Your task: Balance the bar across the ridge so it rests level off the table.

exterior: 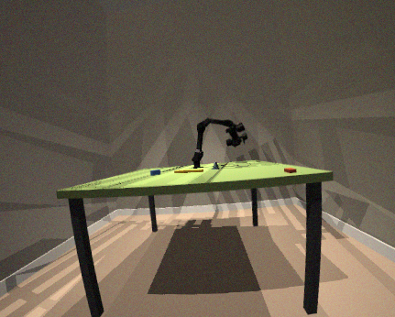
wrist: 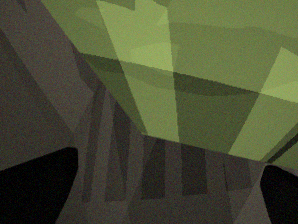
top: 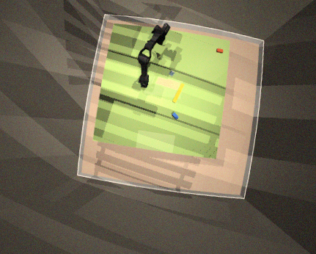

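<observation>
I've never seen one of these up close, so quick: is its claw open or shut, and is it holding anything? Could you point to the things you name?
Gripper point(exterior: 244, 137) point(wrist: 172, 168): open, holding nothing.

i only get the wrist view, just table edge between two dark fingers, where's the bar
Observer: The yellow bar lies flat on the green table top.

Operator: so not on the ridge, where's that

Observer: The top view shows the ridge, a small grey-blue wedge, beside the bar and apart from it, on the side away from the blue block.

Operator: is the gripper anywhere near the table

Observer: In the exterior view, the gripper hangs well above the table top.
</observation>
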Robot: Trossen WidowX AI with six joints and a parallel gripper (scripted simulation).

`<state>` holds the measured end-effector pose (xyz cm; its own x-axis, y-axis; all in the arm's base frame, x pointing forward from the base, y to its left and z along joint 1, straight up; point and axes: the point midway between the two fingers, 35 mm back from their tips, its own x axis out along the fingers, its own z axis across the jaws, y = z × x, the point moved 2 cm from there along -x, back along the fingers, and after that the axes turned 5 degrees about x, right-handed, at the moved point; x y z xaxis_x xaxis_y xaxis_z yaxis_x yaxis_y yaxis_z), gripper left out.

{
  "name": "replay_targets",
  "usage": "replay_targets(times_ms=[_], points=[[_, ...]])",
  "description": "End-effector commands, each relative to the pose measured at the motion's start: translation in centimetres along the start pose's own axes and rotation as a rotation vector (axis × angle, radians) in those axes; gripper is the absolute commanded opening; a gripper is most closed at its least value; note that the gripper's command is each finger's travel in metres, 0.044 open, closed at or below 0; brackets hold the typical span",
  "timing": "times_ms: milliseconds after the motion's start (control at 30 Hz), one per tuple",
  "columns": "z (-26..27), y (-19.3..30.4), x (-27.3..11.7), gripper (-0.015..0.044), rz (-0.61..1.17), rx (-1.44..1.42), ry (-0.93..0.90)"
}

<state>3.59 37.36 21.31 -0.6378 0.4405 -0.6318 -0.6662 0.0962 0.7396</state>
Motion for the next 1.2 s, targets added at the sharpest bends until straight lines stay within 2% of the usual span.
replay_targets(times_ms=[0, 67, 100, 667, 1167], points=[[0.0, -0.1, -0.1, 0.0374, 0.0, 0.0, -0.001], [0.0, -0.7, -0.5, 0.0321, -0.003, 0.002, -0.009], [-0.1, -1.1, -0.8, 0.0315, -0.004, 0.002, -0.016], [0.6, -8.3, -6.6, 0.0315, -0.204, -0.223, -0.105], [-0.3, -14.8, -12.2, 0.0315, -0.421, -0.476, -0.076]])
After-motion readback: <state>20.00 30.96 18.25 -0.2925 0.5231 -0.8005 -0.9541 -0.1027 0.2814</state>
